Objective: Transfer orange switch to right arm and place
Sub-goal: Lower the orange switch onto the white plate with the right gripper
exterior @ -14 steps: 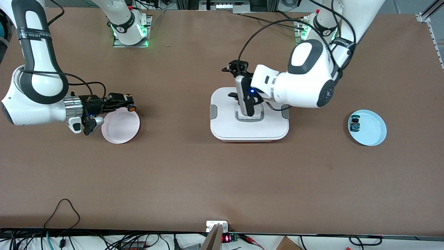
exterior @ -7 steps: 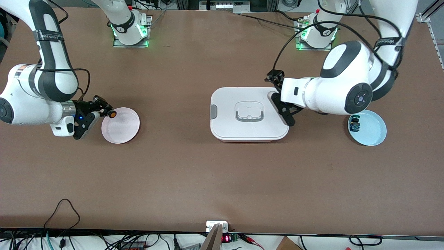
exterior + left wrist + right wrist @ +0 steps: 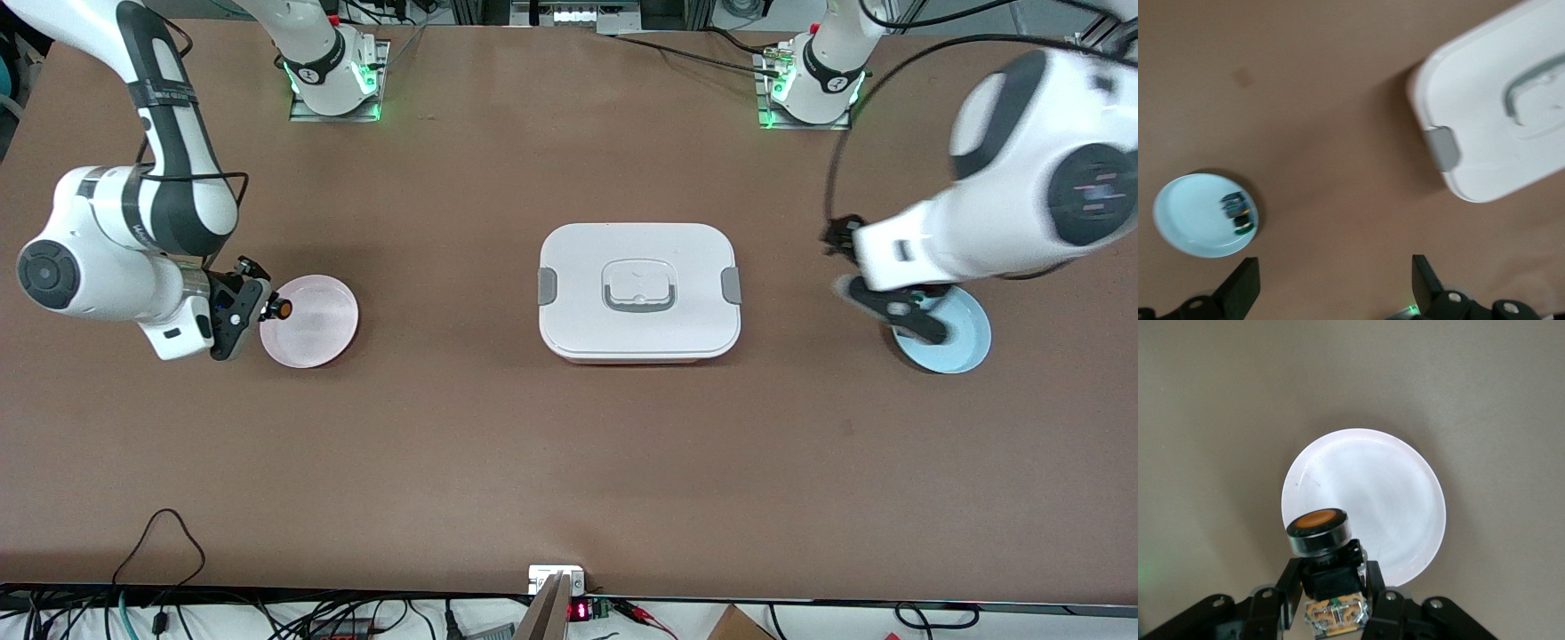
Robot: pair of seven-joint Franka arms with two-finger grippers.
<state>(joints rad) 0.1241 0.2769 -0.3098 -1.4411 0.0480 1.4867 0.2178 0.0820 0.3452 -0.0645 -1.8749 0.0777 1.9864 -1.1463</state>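
In the front view, the right pincer [image 3: 267,307] was clenched on the orange switch [image 3: 282,308], over the rim of the round pink plate [image 3: 320,333]. I judge the placing step was in hand; the next move calls for lowering and releasing. The left pincer [image 3: 876,298] was over the pale blue plate [image 3: 969,342], beside the smooth white lidded box [image 3: 638,289] on the matte brown tabletop [image 3: 569,462].

In the left wrist view, its jaws stood released; a small dark switch [image 3: 1237,212] lay in the blue plate.

In the right wrist view, the switch showed a glossy round orange cap and black body.
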